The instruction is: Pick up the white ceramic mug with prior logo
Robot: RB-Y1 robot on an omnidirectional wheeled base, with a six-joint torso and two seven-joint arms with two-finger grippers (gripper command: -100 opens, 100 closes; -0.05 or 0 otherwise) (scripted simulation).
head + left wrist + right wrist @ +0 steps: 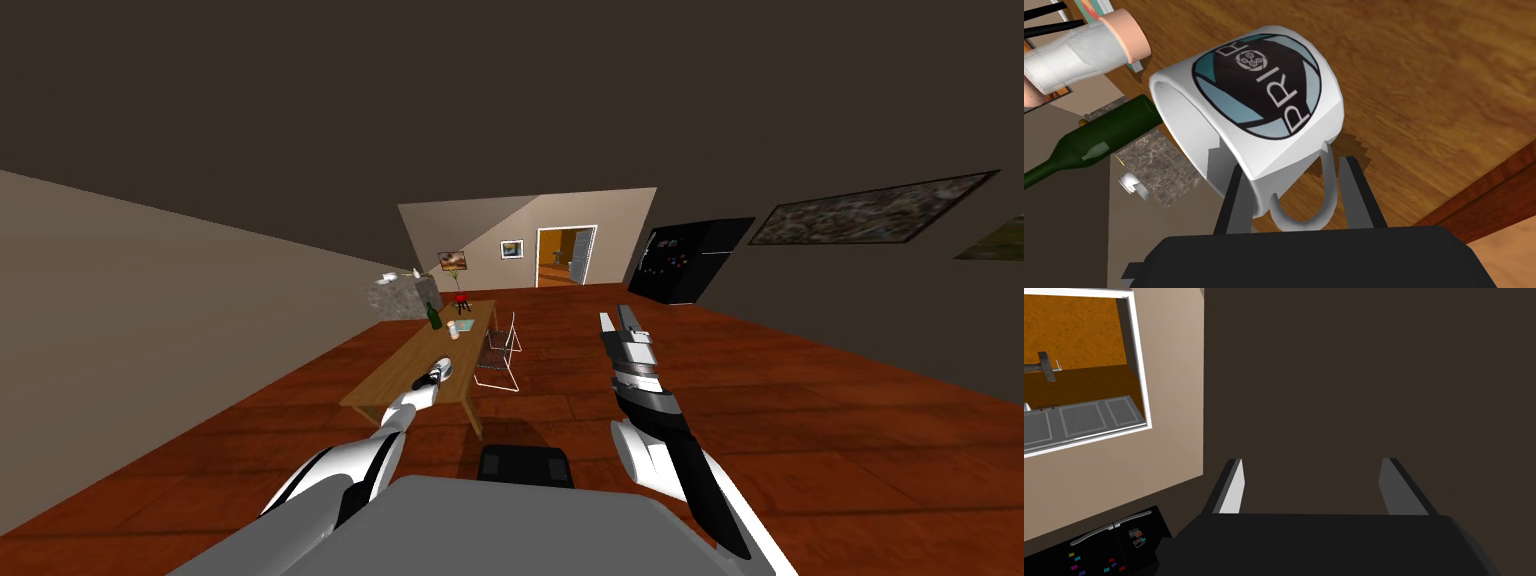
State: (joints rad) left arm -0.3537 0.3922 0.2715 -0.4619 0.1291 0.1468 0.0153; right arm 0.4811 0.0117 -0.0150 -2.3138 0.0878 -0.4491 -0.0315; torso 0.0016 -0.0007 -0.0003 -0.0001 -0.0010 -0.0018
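My left claw (1294, 166) is clamped on the handle end of the white glazed mug with the round black-and-blue PRIOR logo (1259, 100), close over the brown wooden table (1424, 75); grip looks made, a clear lift seemingly left; my right claw (1311, 488), off beside the table, gapes wide, holding nothing.

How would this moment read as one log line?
left jaws: shut on mug around handle | lift off table: unclear | right jaws: open, empty
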